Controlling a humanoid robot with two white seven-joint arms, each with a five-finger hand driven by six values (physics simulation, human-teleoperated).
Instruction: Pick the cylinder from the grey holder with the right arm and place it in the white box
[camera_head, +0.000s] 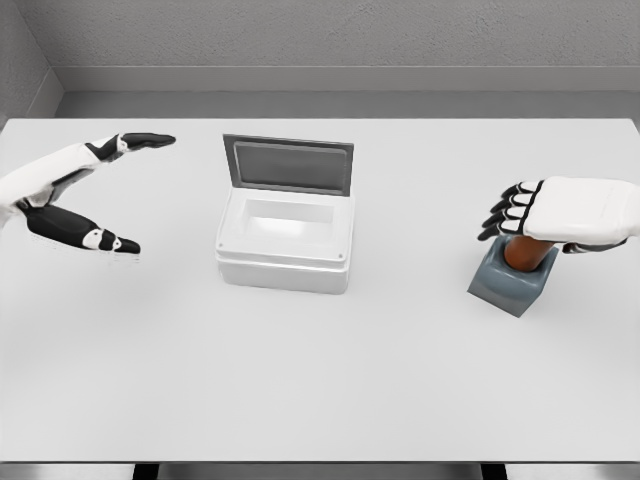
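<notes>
Cylinder (526, 254) sits upright in the grey holder (512, 280) at the right side of the counter (320, 380), brown body poking up out of the socket, long axis running close to vertical with perhaps a slight lean. And the right hand (565, 215) is right on top of it, palm over the cylinder's upper end, so the top is hidden from this head view. Its fingers (505, 212) reach out to the left and curl downward past the cylinder, dark tips bunched together; whether they actually press on the brown surface I cannot tell, the hand covers the contact. Looks to me like the grasp is being set, not yet a lift, since the cylinder is seated in the holder.

Key relation: cylinder directly beneath the right hand, so the pull should go straight up along that axis to clear the socket. The white box (285, 245) waits well apart to the left, mid-counter, lid (288, 165) propped open at the back, cavity facing up. Carry leftward, keep the cylinder upright, lower in.

Left hand (80, 200) hovers at the far left, fingers spread wide, holding nothing, well away from everything.
</notes>
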